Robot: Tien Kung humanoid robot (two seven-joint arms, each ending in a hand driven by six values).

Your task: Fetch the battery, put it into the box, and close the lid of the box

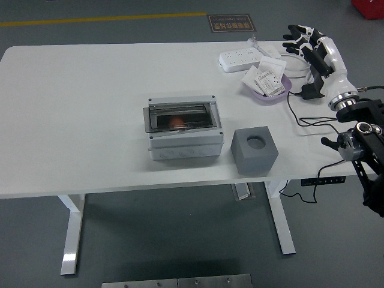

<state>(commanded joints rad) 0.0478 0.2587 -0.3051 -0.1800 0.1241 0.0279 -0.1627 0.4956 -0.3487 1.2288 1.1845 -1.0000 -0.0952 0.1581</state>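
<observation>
Box (184,133): grey, on the white desk (90,108); clear lid looks raised, an orange shape showing through it.
Battery: not identifiable; possibly that orange shape, possibly among the packets in the purple bowl (268,90), well right of the box.
Progress: judged early or unclear; no fetch under way.
Right hand (309,43): beyond the bowl, fingers spread, holding nothing.
Left hand: out of view.
Writing: packet print and floor sign too small to read.

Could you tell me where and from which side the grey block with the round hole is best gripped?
Grip the grey block across its two flat vertical side faces, coming down from above. It stands upright with free space on its right and front; the box sits close on its left, so the right robot hand suits best.
</observation>
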